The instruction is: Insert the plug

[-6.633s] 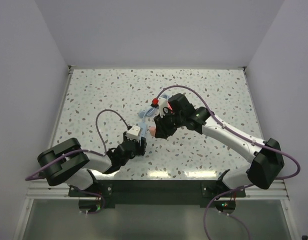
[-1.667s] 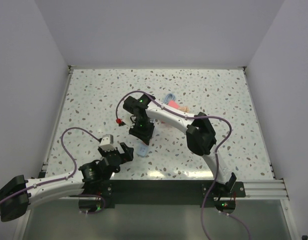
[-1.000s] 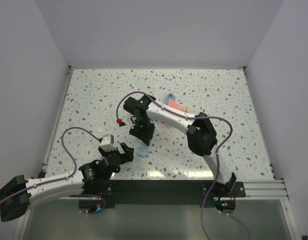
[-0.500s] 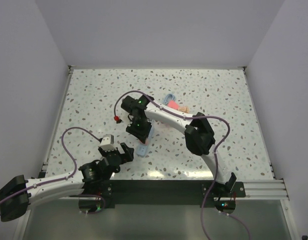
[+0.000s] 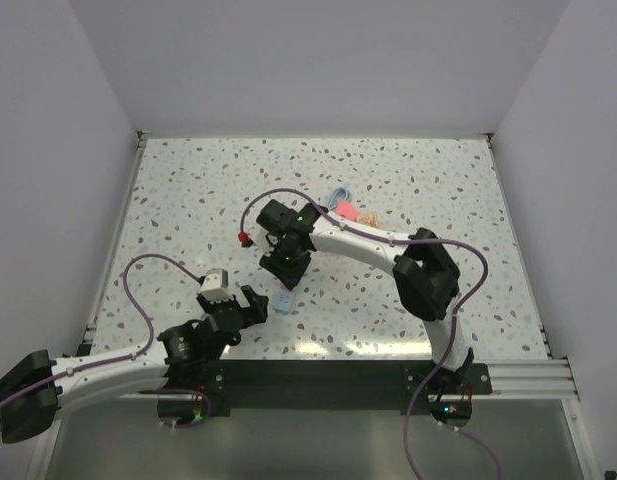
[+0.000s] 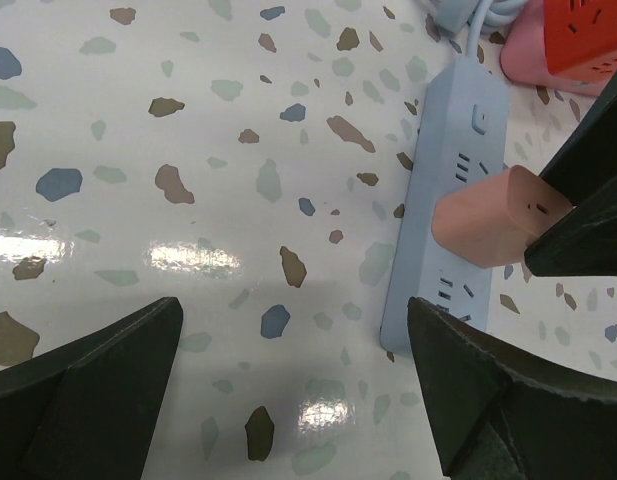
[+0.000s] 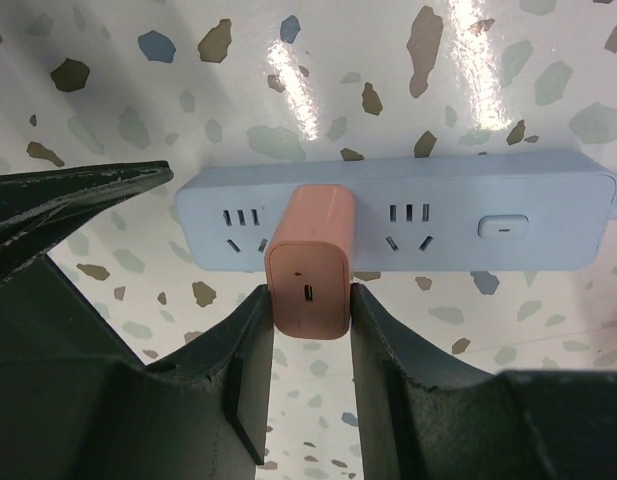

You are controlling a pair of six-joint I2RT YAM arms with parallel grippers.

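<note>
Plug (image 7: 308, 250) on blue power strip (image 7: 548, 200), pinched by right tool (image 7: 308, 300), left tool (image 6: 293, 320) wide, open table (image 6: 138, 150) around.

**My count, claw by claw**

I count two claws of my own, the left gripper (image 6: 295, 305) and the right gripper (image 7: 310, 295), and each has two fingers. There is one pale blue power strip (image 7: 548, 215). It carries one switch (image 7: 503, 227) and two uncovered socket groups, one on either side of the one salmon plug (image 7: 308, 240). At the strip's far end I see one red block (image 6: 588, 35) and one pink piece (image 6: 523, 55) touching it.
</note>
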